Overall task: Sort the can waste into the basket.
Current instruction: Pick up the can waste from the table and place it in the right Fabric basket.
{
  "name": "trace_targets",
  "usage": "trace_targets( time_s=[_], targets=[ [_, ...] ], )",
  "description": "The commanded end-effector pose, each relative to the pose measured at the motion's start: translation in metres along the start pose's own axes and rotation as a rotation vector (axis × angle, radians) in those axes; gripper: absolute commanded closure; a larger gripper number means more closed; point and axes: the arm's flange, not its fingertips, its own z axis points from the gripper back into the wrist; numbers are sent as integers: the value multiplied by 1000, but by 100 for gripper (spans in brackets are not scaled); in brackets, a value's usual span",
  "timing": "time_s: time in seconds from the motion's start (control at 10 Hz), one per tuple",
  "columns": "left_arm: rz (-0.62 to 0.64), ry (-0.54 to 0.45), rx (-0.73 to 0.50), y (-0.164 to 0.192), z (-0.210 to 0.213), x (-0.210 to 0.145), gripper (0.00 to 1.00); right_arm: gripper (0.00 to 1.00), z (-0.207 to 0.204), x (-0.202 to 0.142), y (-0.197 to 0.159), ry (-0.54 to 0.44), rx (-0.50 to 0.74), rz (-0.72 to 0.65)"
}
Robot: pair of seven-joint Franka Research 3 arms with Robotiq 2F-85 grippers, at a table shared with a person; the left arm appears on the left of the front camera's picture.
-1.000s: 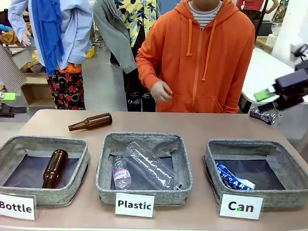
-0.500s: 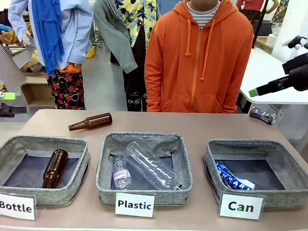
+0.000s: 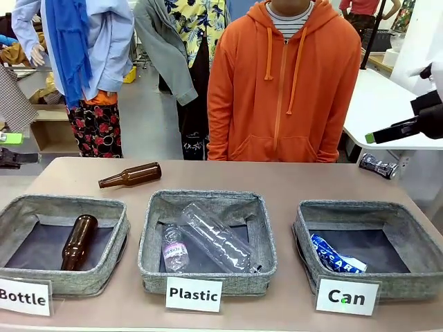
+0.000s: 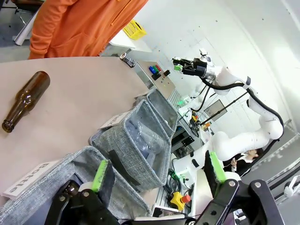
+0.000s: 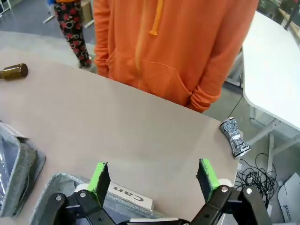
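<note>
One beige table (image 3: 297,181) — dark can (image 3: 378,166) at its far-right corner.

So there's a brown bottle (image 3: 130,175) lying on its side on the desk (image 3: 277,180), a second brown bottle (image 3: 78,241) inside the "Bottle" basket (image 3: 14,207), and a big clear bottle (image 3: 218,238) plus a small clear bottle (image 3: 175,256) in the "Plastic" basket (image 3: 204,197). A person in an orange hoodie (image 3: 284,90) stands at the far side.

Right hand (image 3: 379,135) raised, held roughly level, fingers spread wide, nothing between them. Left hand (image 4: 157,166) rolled sideways, fingers likewise wide apart, holding nothing.
</note>
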Motion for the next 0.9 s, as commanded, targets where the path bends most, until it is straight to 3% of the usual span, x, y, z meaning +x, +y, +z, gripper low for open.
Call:
trace_targets(
  time_s=[0.0, 0.1, 0.3, 0.5, 0.7, 0.8],
  targets=[
    [8, 3, 7, -2, -1, -1, 0, 0, 1, -2, -3, -3, -17, -10],
    [8, 3, 7, -2, -1, -1, 0, 0, -14, 26, -25, 126, -99, 29],
    [8, 3, 7, -2, -1, -1, 0, 0, -56, 79, -92, 316, -123, 44],
    [8, 3, 7, -2, -1, -1, 0, 0, -107, 101, -152, 511, -236, 116],
    [8, 3, 7, -2, -1, -1, 0, 0, -145, 104, -187, 581, -262, 244],
    [8, 3, 7, -2, -1, -1, 0, 0, -169, 101, -199, 568, -201, 325]
  ],
)
